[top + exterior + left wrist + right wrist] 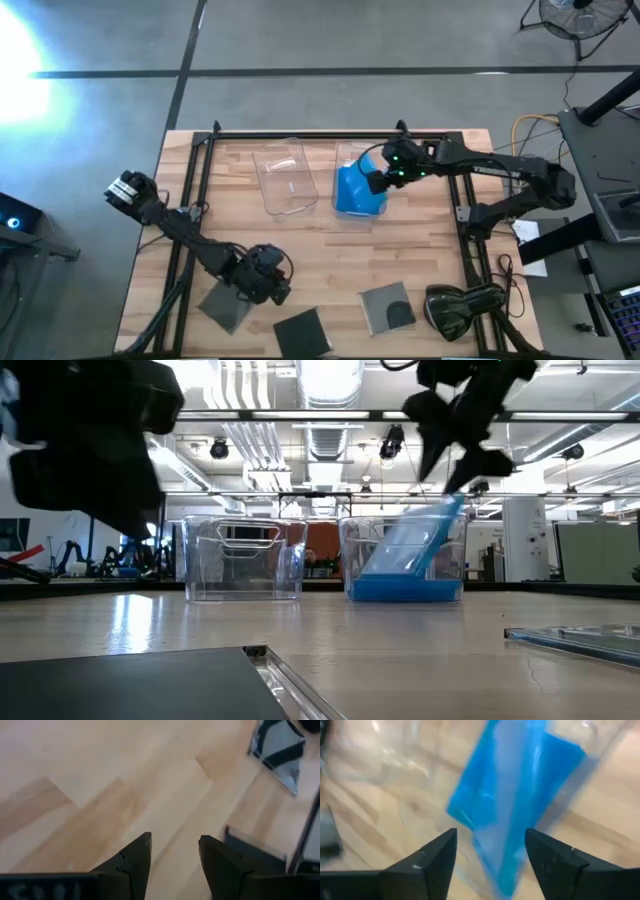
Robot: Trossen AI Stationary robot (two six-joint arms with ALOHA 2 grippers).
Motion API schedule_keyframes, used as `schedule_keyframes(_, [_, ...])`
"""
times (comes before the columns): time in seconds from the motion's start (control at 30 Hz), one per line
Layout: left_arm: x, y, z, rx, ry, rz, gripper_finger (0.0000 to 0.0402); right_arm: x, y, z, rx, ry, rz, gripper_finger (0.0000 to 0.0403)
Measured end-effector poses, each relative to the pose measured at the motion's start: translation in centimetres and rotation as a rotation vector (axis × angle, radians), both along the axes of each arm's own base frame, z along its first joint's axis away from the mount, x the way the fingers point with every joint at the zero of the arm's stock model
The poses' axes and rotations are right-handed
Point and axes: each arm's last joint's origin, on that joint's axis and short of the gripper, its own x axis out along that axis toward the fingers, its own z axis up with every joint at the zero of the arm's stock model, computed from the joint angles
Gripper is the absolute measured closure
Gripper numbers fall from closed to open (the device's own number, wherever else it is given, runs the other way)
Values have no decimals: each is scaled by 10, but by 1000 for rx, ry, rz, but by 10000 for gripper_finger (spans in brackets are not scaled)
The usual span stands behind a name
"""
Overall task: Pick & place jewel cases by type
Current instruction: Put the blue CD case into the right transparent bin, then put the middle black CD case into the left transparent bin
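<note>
Blue translucent jewel cases (pixel 358 192) sat in the right-hand clear bin (pixel 345 155) at the far side of the table (pixel 330 250). You could see one blue case (pixel 418 538) leaning tilted against that bin's wall in the low view, its upper corner above the rim, over others lying flat on the bin floor. Your right claw (pixel 381 180) hung just above this bin with its fingers (pixel 432 857) spread apart and empty; the tilted blue case lay beyond the fingertips, clear of both. The left-hand clear bin (pixel 283 178) stood just beside the first.

Three dark cases lay flat on the near side of the table: one dark grey case (pixel 226 306) at the left, one black case (pixel 303 332) at the near edge, and one grey case (pixel 388 306) to the right. A bulky black curved device (pixel 462 308) rested near the right corner.

Your left claw (pixel 265 275) hovered low over the table near the leftmost dark case, fingers (pixel 135 862) parted and gripping nothing.
</note>
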Motion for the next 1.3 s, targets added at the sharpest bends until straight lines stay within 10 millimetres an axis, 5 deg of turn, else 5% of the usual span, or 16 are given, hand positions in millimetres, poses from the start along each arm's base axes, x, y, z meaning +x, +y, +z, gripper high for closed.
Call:
schedule_keyframes(0.17, [-5, -6, 0, -1, 5, -25, 255, -14, 20, -3, 163, 118, 194, 161])
schedule_keyframes(0.33, [-5, -8, 0, -30, 16, -45, 255, -22, 51, -7, -82, 341, 193, 168])
schedule_keyframes(0.43, [-3, -9, 2, -49, -4, -49, 255, -20, 58, -7, -135, 333, 165, 175])
schedule_keyframes(0.63, [2, -25, 12, -157, -102, -235, 255, 9, 107, -2, -22, 31, 508, 187])
schedule_keyframes(0.9, [-5, -41, 16, 3, -191, -508, 255, 39, 185, -45, -6, 38, 786, 189])
schedule_keyframes(1.1, [7, -51, 27, 4, -407, -598, 255, 62, 212, -59, -27, 49, 810, 189])
schedule_keyframes(1.3, [19, -71, -18, -27, -338, -737, 255, 76, 218, -48, -85, 13, 808, 189])
